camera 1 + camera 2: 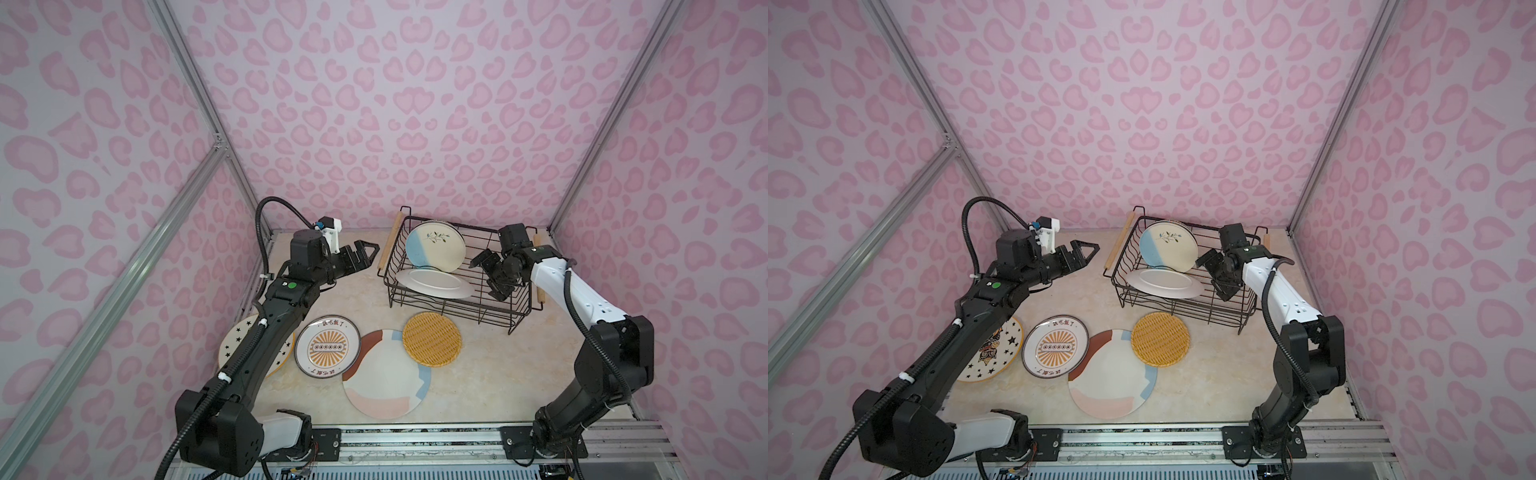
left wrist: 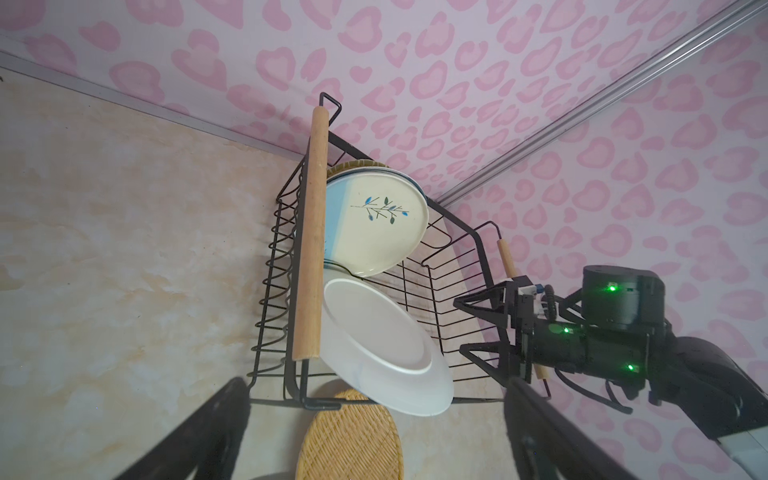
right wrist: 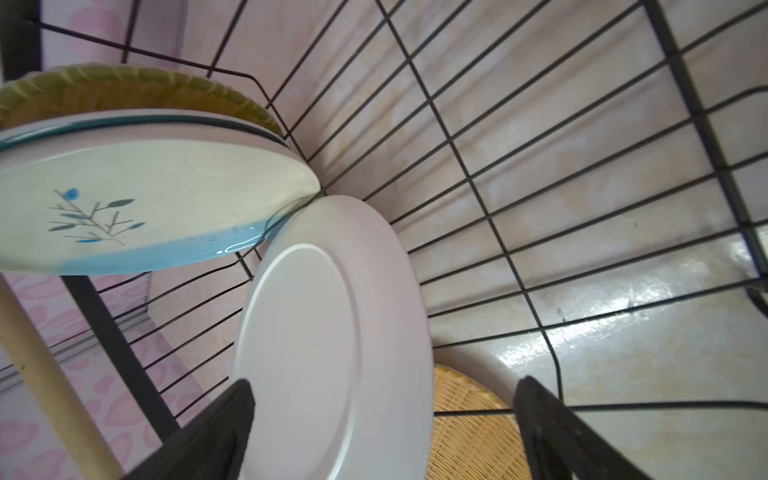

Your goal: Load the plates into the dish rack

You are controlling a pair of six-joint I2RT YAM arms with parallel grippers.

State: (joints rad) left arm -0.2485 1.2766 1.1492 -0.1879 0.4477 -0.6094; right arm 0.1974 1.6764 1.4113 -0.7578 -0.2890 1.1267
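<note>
Inside the dish rack [image 1: 388,245], a white plate [image 1: 434,282] is seen tilted low, touching the upright blue-cream plate [image 1: 436,247]. The right gripper [image 1: 488,277] is held wide open over the rack, nothing gripped. The left gripper [image 1: 363,255] is spread wide and empty too, beside the rack's handle. An orange woven plate [image 1: 432,338] is laid flat just in front of the rack.

Dish rack [image 1: 457,305] black wire, wood handles [image 1: 388,246]; orange plate [image 1: 432,339] woven.

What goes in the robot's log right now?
left gripper: open | right gripper: open, at dish rack | white plate: leaning in rack | table: four plates
</note>
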